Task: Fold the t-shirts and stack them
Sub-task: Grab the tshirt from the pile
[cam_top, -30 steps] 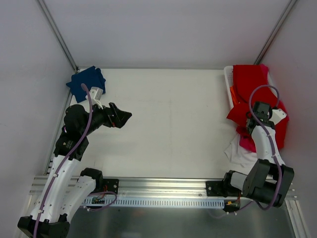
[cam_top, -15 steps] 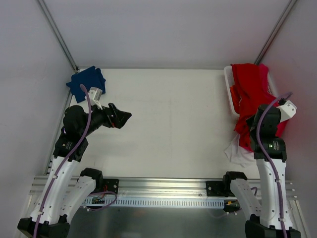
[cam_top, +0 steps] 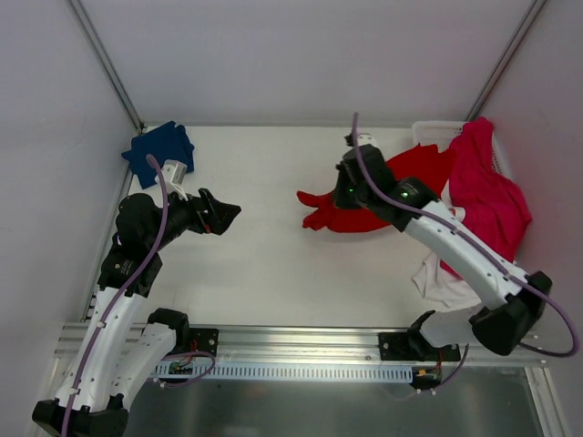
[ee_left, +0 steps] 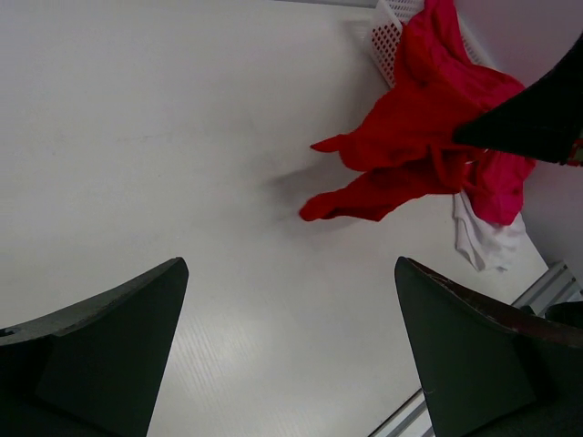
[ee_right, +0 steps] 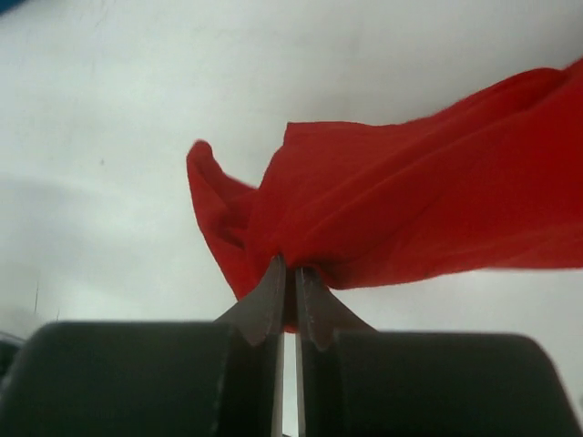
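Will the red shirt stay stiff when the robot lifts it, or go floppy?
Probably floppy: the red shirt bunches into folds where the right gripper pinches it, and a loose end droops. Likely light, since one small pinch holds it up. Its far end trails toward the basket, so it may drag and crumple.

Your right arm [cam_top: 455, 241] stretches from its base at the near right up and leftward toward the middle. Its hand [cam_top: 344, 196] points down, fingers [ee_right: 273, 291] pinched tight together on a fold of the red shirt [cam_top: 369, 217]. Your left arm [cam_top: 137, 250] stands bent on the left side. Its hand [cam_top: 225, 215] points right, fingers [ee_left: 118, 337] spread wide apart, holding nothing.
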